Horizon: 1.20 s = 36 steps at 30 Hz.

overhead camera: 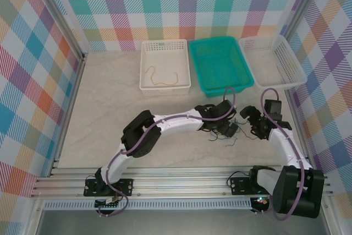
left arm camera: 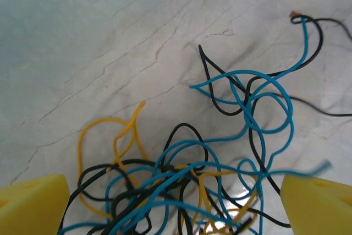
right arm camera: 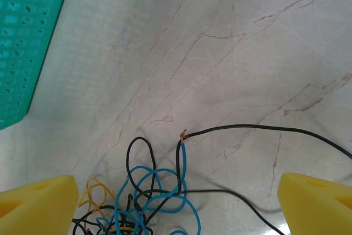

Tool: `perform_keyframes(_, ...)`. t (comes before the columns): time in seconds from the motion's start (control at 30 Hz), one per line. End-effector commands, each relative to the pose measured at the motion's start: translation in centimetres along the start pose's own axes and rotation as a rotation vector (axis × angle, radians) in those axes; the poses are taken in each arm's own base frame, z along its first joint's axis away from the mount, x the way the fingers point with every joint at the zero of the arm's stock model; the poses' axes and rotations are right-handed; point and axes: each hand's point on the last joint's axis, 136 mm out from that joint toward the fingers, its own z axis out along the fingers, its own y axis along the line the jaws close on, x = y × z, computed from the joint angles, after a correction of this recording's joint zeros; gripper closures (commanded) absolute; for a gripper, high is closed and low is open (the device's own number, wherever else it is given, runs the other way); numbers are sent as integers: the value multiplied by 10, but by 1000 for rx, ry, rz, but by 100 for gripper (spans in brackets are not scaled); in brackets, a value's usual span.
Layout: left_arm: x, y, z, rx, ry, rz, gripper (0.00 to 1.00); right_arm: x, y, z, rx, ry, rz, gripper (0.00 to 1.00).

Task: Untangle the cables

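Left fingers (left arm camera: 33, 205) apart above tangled cables (left arm camera: 159, 191), teal basket (right arm camera: 25, 42) beyond

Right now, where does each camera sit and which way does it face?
Top external: above and behind the robot, looking down on the table; both arms, left hand, right hand.
Left wrist: on that wrist, facing down at the cables; yellow fingers.
Right wrist: on that wrist, facing down at cables and teal basket; yellow fingers.
Shared: both wrist views catch the same tangle.
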Motion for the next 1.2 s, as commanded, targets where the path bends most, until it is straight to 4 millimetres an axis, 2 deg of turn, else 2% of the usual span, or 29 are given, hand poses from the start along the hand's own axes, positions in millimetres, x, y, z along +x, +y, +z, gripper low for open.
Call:
perform_keyframes(0.0, 21, 9, 11, -120, 82, 94, 1, -1, 5, -5, -24, -1, -20, 4)
perform_keyframes(0.1, 27, 11, 19, -130, 100, 66, 4, -1, 9, -6, -32, 8, -32, 3)
perform_keyframes(0.2, 28, 15, 20, -155, 97, 31, 16, -1, 14, -6, -50, 23, -40, 1)
perform_keyframes(0.33, 31, 24, 17, -197, 85, -4, 59, 5, 24, -2, -94, 79, -70, 0)
perform_keyframes(0.53, 40, 32, 4, -189, 71, -47, 99, 15, 45, 4, -156, 158, -133, 4)
perform_keyframes(0.8, 60, 68, -27, -170, 21, -210, 100, 24, 58, 12, -123, 205, -179, 5)
perform_keyframes(0.87, 59, 76, -36, -180, -34, -210, 100, 27, 63, 14, -126, 217, -186, 5)
perform_keyframes(1.03, 70, 107, -56, -292, -111, -206, 100, 39, 80, 19, -180, 313, -136, 4)
perform_keyframes(1.17, 70, 116, -72, -306, -180, -188, 100, 46, 93, 22, -206, 365, -114, 3)
